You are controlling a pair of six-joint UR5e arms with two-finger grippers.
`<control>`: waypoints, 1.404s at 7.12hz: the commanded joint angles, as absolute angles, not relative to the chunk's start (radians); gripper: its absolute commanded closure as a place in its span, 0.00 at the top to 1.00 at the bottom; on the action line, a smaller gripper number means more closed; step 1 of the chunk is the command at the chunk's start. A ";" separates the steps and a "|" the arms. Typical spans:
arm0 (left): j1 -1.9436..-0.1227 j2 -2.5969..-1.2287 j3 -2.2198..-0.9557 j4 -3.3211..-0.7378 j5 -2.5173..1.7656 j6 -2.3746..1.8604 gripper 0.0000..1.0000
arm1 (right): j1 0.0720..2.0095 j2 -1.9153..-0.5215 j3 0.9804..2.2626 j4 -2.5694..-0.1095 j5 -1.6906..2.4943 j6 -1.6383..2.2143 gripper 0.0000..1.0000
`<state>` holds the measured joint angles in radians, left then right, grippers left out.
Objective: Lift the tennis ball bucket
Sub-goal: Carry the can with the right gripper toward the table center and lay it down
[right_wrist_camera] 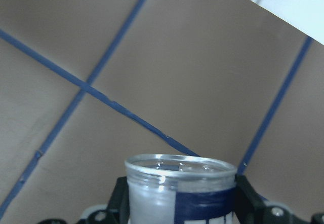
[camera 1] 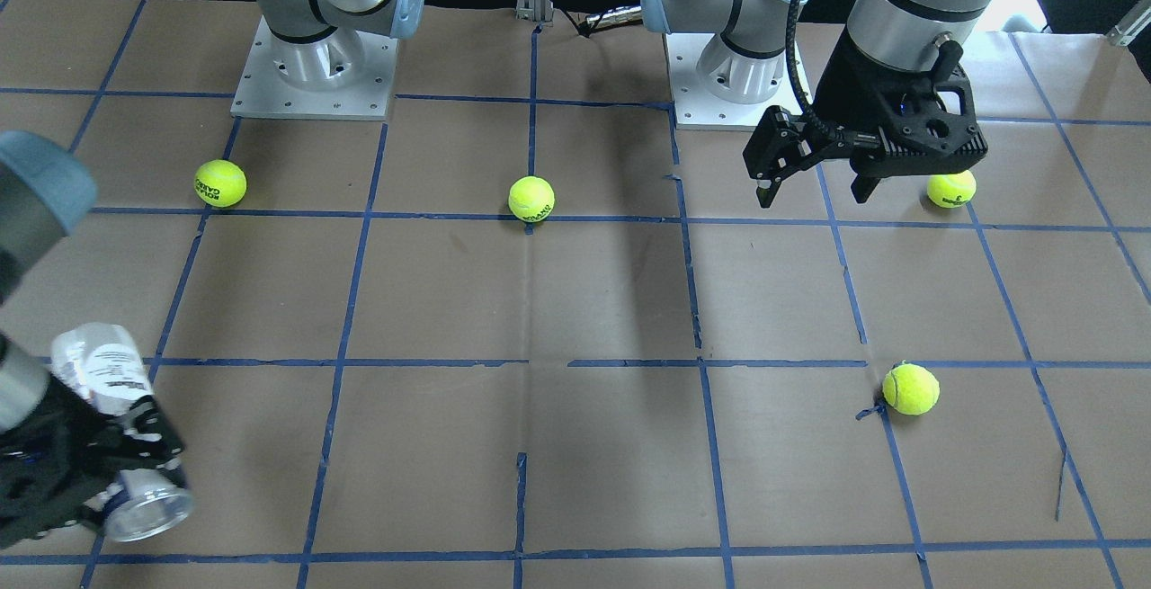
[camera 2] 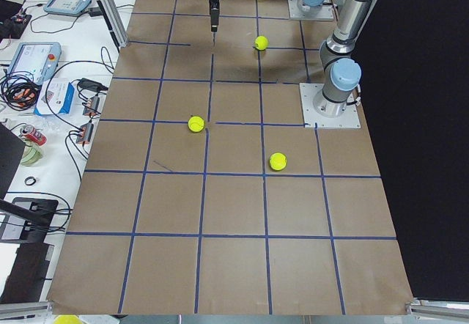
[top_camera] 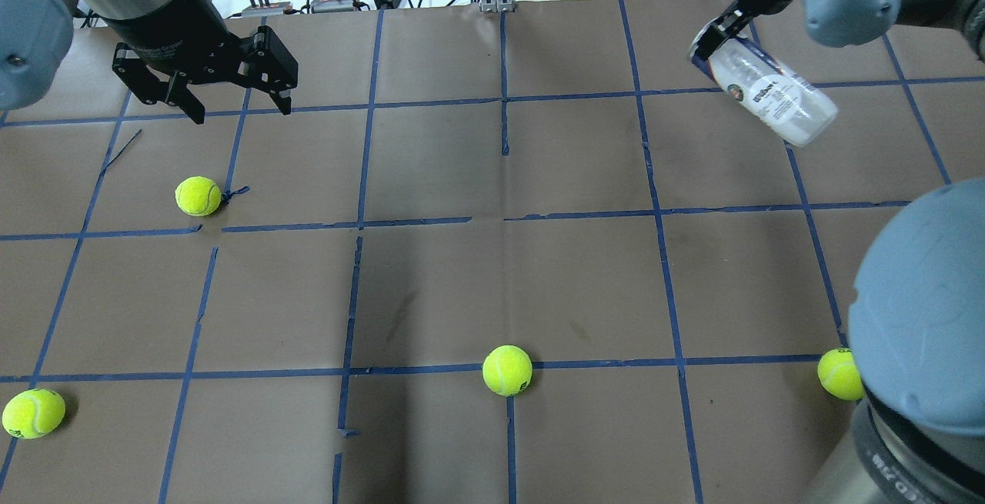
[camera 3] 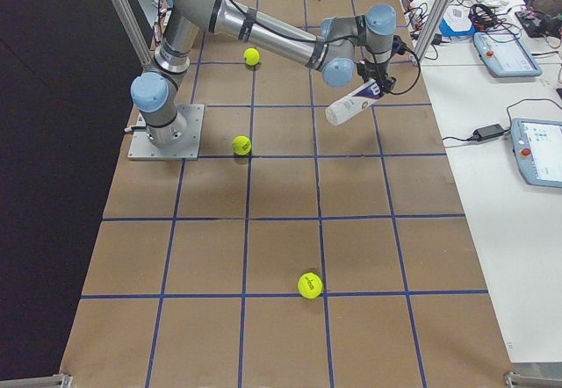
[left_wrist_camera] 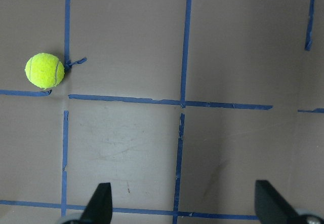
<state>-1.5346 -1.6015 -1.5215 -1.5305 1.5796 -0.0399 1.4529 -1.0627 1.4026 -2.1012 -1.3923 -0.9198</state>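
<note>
The right hand pinches the tennis ball bucket near one end and holds it tilted in the air, clear of the desk, over its far right part. The left hand hangs spread above the left side, a tennis ball lying near it.

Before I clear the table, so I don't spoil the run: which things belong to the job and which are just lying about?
In the job: tennis ball bucket, held tilted off the table; right gripper, shut on it.
Lying about: tennis balls, scattered on the table; left gripper, open and empty.
</note>
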 commanded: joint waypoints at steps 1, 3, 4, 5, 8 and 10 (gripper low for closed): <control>-1.535 -1.601 -1.522 -1.529 1.578 -0.040 1.00 | 1.663 -1.045 1.437 -2.152 -1.391 -1.050 0.33; -1.534 -1.601 -1.522 -1.529 1.578 -0.040 1.00 | 1.838 -1.012 1.443 -2.166 -1.390 -1.135 0.34; -1.534 -1.601 -1.522 -1.529 1.578 -0.040 1.00 | 1.868 -1.009 1.450 -2.166 -1.288 -1.159 0.34; -1.534 -1.601 -1.522 -1.531 1.580 -0.040 1.00 | 1.876 -1.008 1.466 -2.163 -1.164 -1.252 0.35; -1.534 -1.603 -1.520 -1.529 1.580 -0.040 1.00 | 1.896 -0.993 1.509 -2.161 -1.147 -1.282 0.46; -1.534 -1.603 -1.520 -1.531 1.575 -0.040 1.00 | 1.953 -0.988 1.508 -2.163 -1.149 -1.275 0.57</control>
